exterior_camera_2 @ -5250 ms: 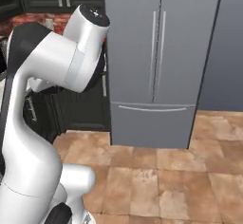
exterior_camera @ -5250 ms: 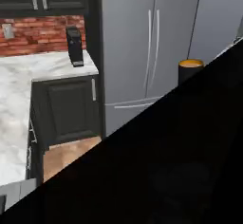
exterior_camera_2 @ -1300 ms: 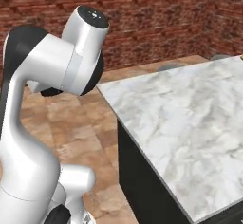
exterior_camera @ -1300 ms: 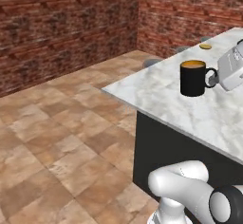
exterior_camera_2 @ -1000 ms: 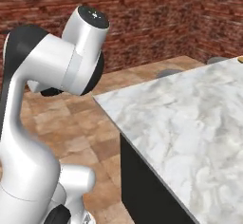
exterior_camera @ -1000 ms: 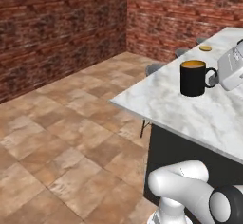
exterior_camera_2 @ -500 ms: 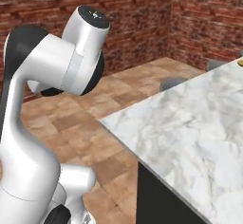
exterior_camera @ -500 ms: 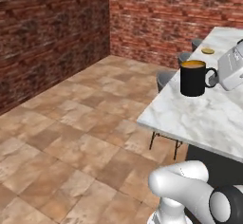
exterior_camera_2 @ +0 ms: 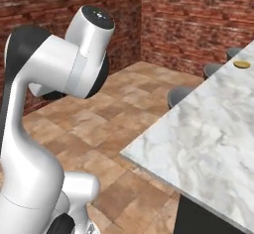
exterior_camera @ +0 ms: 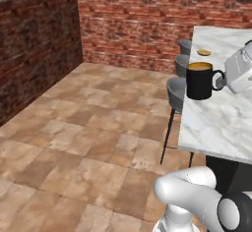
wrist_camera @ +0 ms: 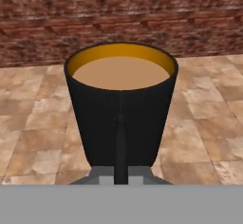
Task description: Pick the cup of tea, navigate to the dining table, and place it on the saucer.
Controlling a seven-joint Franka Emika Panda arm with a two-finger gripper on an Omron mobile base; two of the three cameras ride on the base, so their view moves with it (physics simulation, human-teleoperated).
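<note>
cup of tea (exterior_camera: 199, 80) upright, handle in gripper (exterior_camera: 222, 80), above floor, short of dining table (exterior_camera: 219, 118)

You get flat, even rendered light with no visible source. The marble surface (exterior_camera_2: 208, 129) reads bright and washed-out at the right of both base views, with no hard glare. The brick wall (exterior_camera: 34, 44) at the upper left is dim. No shadows show under the stools (exterior_camera: 177, 91). Textures look coarse and slightly blurred; the cup of tea (wrist_camera: 121, 104) is soft-edged. No edge distortion.
</note>
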